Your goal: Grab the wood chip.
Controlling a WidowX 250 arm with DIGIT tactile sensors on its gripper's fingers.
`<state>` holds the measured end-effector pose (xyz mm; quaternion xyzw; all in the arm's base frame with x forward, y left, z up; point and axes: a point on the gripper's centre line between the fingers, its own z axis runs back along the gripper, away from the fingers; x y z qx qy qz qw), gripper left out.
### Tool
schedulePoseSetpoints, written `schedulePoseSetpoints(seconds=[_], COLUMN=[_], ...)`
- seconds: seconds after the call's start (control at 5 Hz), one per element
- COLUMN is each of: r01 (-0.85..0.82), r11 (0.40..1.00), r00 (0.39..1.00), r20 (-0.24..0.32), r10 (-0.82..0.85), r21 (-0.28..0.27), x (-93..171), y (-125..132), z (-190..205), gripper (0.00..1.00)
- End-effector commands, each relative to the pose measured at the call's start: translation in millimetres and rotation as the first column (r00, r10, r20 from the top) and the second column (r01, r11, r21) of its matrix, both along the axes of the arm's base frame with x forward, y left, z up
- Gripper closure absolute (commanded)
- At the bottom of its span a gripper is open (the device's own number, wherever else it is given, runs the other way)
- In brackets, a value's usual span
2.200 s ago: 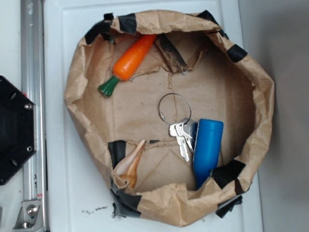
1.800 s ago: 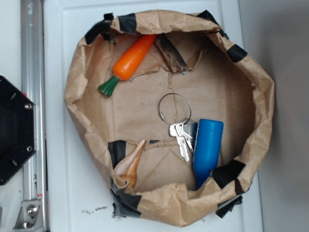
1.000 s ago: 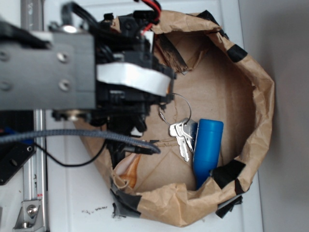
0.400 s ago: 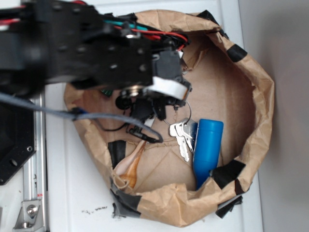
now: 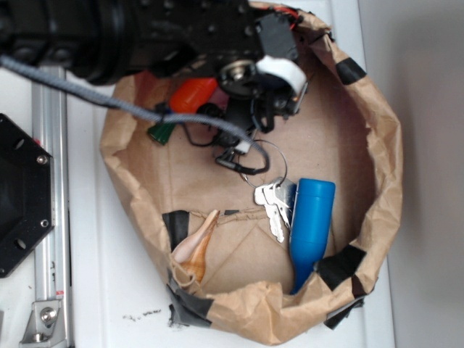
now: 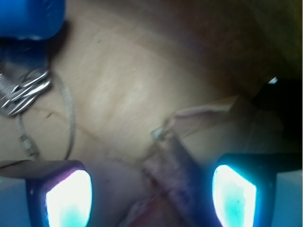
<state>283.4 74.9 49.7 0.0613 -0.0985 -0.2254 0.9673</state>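
Arm swung up toward the bag's far rim since the earlier frame, hiding the wood chip.
Exterior: the gripper (image 5: 279, 98) hangs inside the paper bag (image 5: 377, 210), near the toy carrot (image 5: 190, 94); keys (image 5: 275, 203) lie apart.
Wrist: the wood chip (image 6: 177, 163) lies between the spread fingers (image 6: 234, 191), untouched.

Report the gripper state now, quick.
Gripper: open, holding nothing; the wood chip lies between its spread fingers, not yet clamped.
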Motion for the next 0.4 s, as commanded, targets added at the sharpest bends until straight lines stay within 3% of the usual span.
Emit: schedulePoseSetpoints(seconds=[0.0,0.2], r01=[0.007,0.005], r11=[0.998,0.998], r00=[1.0,0.999], r20=[0.027,0.035], r10=[-0.008,-0.007], r21=[0.056,0.063], x=[25.6,22.9], y=[6.5,14.8], z=[1.0,-1.1], gripper=[0.0,0.0])
